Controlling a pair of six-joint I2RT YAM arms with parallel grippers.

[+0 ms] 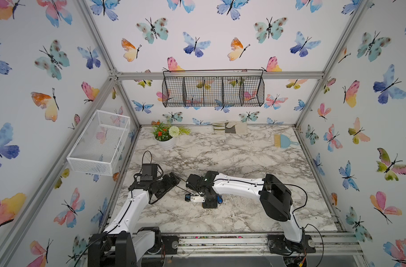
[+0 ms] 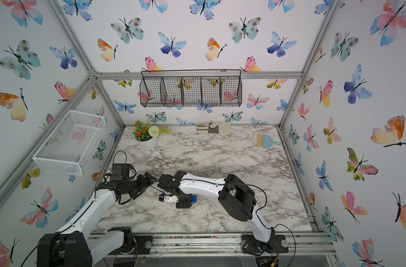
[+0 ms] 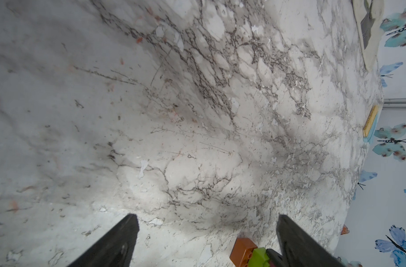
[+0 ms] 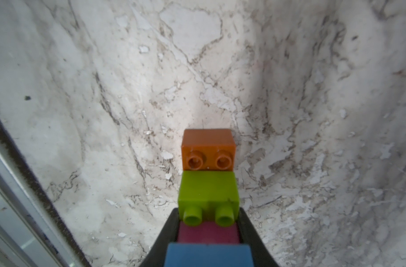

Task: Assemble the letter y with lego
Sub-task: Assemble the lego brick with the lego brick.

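In the right wrist view, my right gripper (image 4: 208,217) is shut on a joined row of lego: its fingers clamp the pink brick (image 4: 209,233), with a lime green brick (image 4: 209,191) and an orange brick (image 4: 208,150) sticking out beyond the tips. A blue brick (image 4: 209,254) sits behind the pink one. The orange end is on or just above the marble table (image 4: 105,92). In both top views the right gripper (image 1: 209,204) points down near mid-table, with a bit of blue brick (image 1: 219,199) (image 2: 194,198) showing beside it. My left gripper (image 3: 206,219) (image 1: 174,181) is open, just left of it. The orange brick (image 3: 242,248) and green brick (image 3: 258,256) lie near one of its fingers.
At the back of the table stand a white flower pot (image 1: 166,138), a folded glove (image 1: 229,127) and a blue hand brush (image 1: 282,140). A white mesh basket (image 1: 100,143) hangs on the left wall. A black wire basket (image 1: 213,87) hangs on the back wall.
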